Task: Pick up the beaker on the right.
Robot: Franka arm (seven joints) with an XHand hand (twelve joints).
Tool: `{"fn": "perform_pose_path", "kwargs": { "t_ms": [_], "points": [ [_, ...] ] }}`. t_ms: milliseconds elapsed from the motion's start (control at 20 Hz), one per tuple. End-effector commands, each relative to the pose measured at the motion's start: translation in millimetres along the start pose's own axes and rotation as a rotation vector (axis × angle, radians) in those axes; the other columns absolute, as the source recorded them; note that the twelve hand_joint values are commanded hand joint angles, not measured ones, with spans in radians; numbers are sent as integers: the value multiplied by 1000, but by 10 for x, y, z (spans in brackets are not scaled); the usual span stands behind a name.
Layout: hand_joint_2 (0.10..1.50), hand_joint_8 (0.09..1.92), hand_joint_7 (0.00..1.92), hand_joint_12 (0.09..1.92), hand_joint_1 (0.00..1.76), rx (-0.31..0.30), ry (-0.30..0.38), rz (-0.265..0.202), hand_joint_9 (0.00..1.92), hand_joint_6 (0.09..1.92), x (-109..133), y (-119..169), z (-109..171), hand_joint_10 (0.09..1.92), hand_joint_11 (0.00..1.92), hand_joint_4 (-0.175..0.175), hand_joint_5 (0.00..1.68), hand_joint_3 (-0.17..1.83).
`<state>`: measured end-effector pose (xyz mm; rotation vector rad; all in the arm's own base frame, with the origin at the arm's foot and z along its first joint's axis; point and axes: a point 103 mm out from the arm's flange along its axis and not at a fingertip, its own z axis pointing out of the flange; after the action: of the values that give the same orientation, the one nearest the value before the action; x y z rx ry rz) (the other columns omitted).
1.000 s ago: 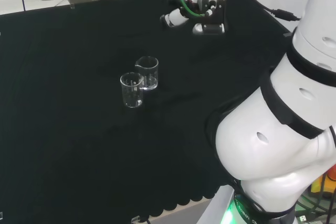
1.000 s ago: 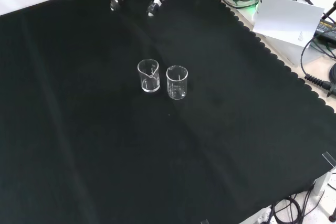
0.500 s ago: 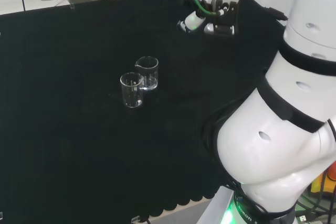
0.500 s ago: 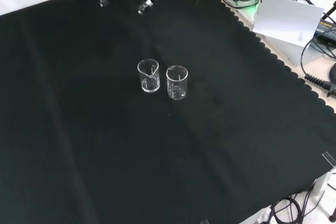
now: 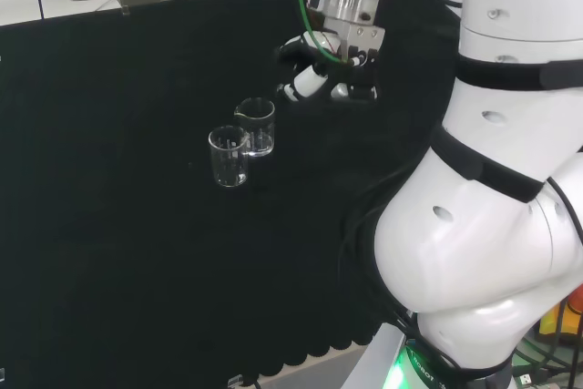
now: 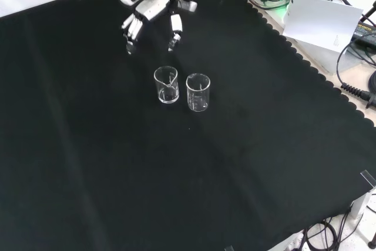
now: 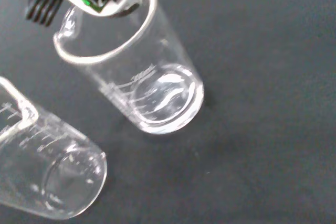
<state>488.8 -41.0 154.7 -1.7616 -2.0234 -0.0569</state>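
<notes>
On the black cloth (image 6: 88, 163), front view, left to right: hand (image 6: 150, 13), fingers spread and empty, poised above for approach; spouted beaker, the likely target; right beaker just beside it, both upright.

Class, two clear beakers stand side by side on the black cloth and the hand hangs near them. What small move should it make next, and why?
Probably lower the open hand around the nearer beaker, on the head view's right. It hangs above and touches neither this nor the other beaker.
</notes>
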Motion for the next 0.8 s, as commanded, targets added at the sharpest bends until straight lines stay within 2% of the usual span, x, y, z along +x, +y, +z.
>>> {"fn": "perform_pose_path", "kwargs": {
  "t_ms": [50, 250, 500, 600, 800],
  "points": [
    [544, 731, 366, 1413, 875, 3, 49, -89, 498, 87, -24, 47, 159, 690, 111, -56, 513, 698],
    [530, 748, 425, 1416, 862, 14, 60, -125, 547, 87, -64, 8, 246, 689, 134, -59, 515, 689],
    [518, 763, 507, 1407, 852, 16, 110, -160, 635, 87, -86, -21, 357, 654, 165, -62, 513, 675],
    [511, 762, 453, 1409, 843, 19, 135, -170, 584, 87, -100, -7, 428, 647, 161, -63, 500, 661],
    [506, 788, 365, 1414, 837, -18, 175, -174, 494, 87, -132, 44, 533, 682, 138, -70, 475, 640]
  ]
}}
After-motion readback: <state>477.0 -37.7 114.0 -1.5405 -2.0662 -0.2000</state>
